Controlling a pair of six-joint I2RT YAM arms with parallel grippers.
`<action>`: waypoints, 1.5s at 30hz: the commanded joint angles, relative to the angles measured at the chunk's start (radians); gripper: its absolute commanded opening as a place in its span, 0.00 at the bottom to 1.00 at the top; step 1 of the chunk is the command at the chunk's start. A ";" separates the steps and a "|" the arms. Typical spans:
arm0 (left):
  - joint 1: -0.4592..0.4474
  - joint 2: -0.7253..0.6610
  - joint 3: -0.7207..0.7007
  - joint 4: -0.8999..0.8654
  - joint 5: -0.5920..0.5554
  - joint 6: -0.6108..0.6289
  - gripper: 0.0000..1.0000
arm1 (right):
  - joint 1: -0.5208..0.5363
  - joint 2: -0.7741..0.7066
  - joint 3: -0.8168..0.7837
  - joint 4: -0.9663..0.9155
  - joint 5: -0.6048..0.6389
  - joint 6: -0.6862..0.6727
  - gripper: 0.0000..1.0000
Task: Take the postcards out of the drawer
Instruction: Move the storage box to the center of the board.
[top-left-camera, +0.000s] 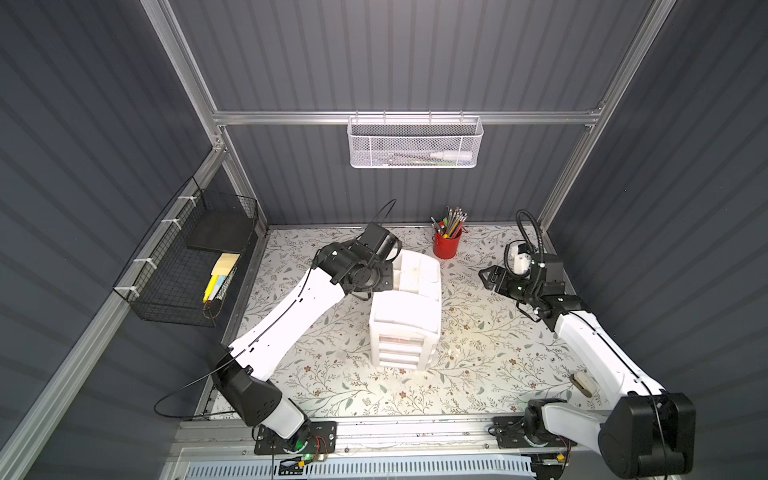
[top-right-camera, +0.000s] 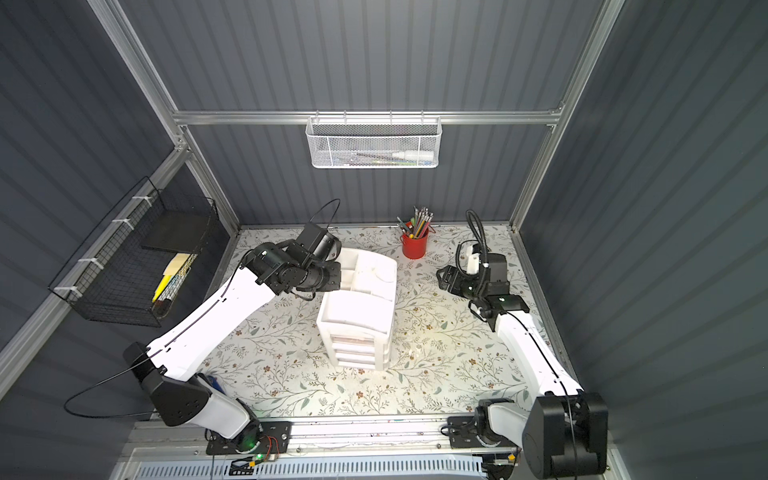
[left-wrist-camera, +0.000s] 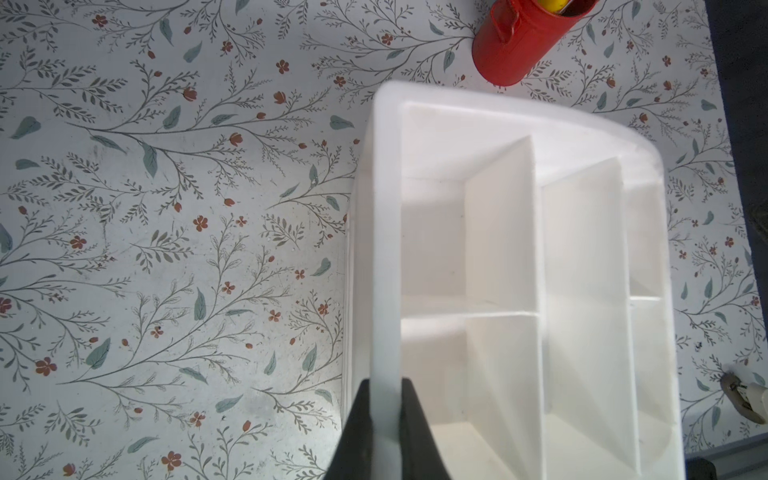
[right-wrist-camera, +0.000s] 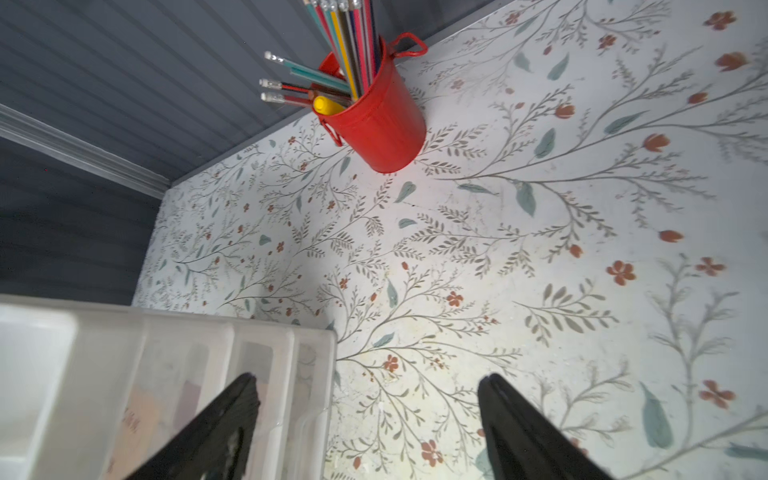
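The left claw (left-wrist-camera: 386, 384) is clamped on the side wall of the white drawer unit (top-left-camera: 405, 316), one finger outside the wall and one inside the open top tray. I judge that it is steadying the unit. The tray compartments beneath this claw are bare. On the front of the unit, on the near side of the left claw, the stacked drawers all look pushed in, so none is open yet.

The postcards (right-wrist-camera: 139, 415) seem to be inside. A pale peach patch with reddish marks shows through the translucent side, close below the right claw and on its side toward the left claw. I cannot tell which drawer holds them.

The right claw (right-wrist-camera: 370, 378) hangs with its jaws wide apart and grips nothing. It is near the unit's right side but not touching it.

The task is at its start, in my judgement. A drawer must be pulled open, then each card lifted out and laid on the desk (top-left-camera: 478, 340).

The desk has a pale covering printed with leaves and small red flowers. Far left of the left claw, a black wire basket (top-left-camera: 183, 266) with yellow pads hangs on the wall. High beyond both claws, a white mesh basket (top-left-camera: 413, 143) hooks on an aluminium rail. A red pencil cup (top-left-camera: 446, 245) stands between the claws toward the back wall. The walls are dark grey and ribbed.
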 joint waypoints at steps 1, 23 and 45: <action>0.072 -0.001 0.044 0.043 -0.044 0.085 0.00 | 0.012 0.003 -0.021 0.093 -0.143 0.094 0.85; 0.392 0.113 -0.005 0.314 0.250 0.370 0.00 | 0.309 0.351 0.047 0.658 -0.310 0.502 0.69; 0.402 0.118 -0.022 0.322 0.274 0.371 0.00 | 0.409 0.565 0.076 1.066 -0.356 0.693 0.75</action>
